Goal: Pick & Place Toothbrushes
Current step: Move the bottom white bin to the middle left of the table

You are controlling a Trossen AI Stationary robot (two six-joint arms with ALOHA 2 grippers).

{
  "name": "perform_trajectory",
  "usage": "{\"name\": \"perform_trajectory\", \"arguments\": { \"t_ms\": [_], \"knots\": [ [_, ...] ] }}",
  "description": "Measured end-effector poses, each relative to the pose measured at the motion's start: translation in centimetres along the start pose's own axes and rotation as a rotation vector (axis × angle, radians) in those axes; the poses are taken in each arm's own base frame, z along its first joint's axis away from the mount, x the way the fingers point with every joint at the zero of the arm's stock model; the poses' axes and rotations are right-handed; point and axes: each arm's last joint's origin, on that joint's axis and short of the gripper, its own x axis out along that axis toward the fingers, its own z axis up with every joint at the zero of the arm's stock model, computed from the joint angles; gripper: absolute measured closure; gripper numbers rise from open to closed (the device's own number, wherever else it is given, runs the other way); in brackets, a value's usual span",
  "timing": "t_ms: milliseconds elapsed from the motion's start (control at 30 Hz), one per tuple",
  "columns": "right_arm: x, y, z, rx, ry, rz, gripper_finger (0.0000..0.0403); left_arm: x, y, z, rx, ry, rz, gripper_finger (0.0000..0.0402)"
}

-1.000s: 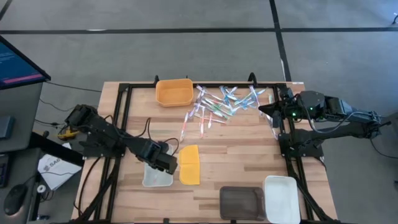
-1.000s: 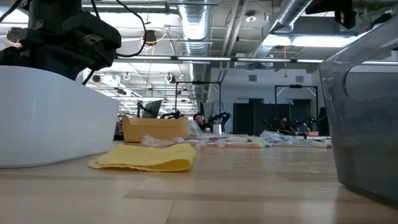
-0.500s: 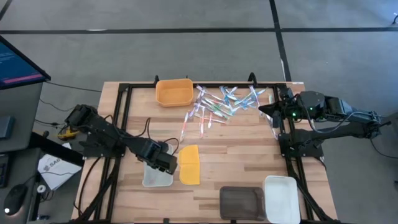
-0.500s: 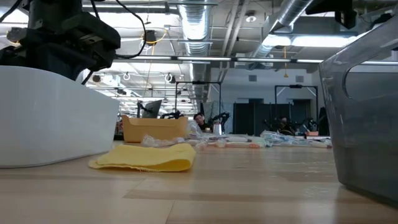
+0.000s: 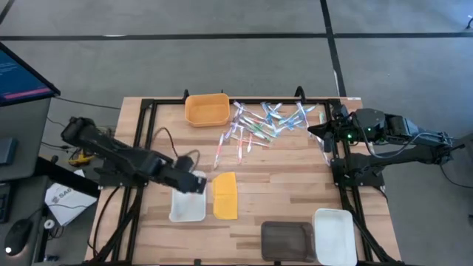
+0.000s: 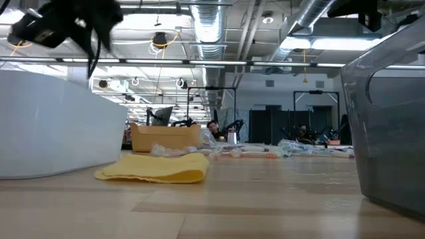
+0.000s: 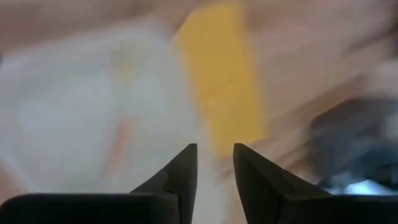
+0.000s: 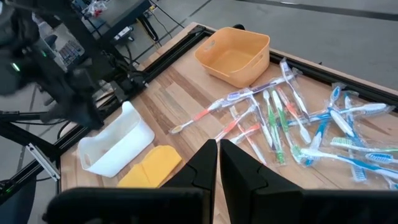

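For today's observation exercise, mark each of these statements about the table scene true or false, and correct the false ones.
1. The toothbrushes lie loose on the table beside the orange bin. True.
2. The right gripper holds a toothbrush. False: it is shut on nothing, at the table's right edge.
3. The yellow lid lies next to the white tray. True.
4. The left gripper hovers over the orange bin. False: it is at the white tray.
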Motion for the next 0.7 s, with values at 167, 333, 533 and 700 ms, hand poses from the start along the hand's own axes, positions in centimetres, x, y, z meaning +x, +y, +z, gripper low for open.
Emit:
{"name": "perform_trajectory", "arguments": {
  "t_ms": [167,333,533,700],
  "knots": [
    [0.0,0.0,0.0,0.001,-0.002,0.001,0.0386,-3.7,-0.9,1.6,-0.096,-0.269,-0.279,0.0302],
    [0.0,0.0,0.0,0.001,-0.002,0.001,0.0386,-6.3,-1.8,2.8,-0.111,-0.434,-0.474,0.0302],
    [0.0,0.0,0.0,0.001,-0.002,0.001,0.0386,-7.3,-2.8,3.8,-0.117,-0.508,-0.583,0.0302],
    [0.0,0.0,0.0,0.001,-0.002,0.001,0.0386,-6.9,-3.4,4.2,-0.106,-0.532,-0.600,0.0302]
  ]
}}
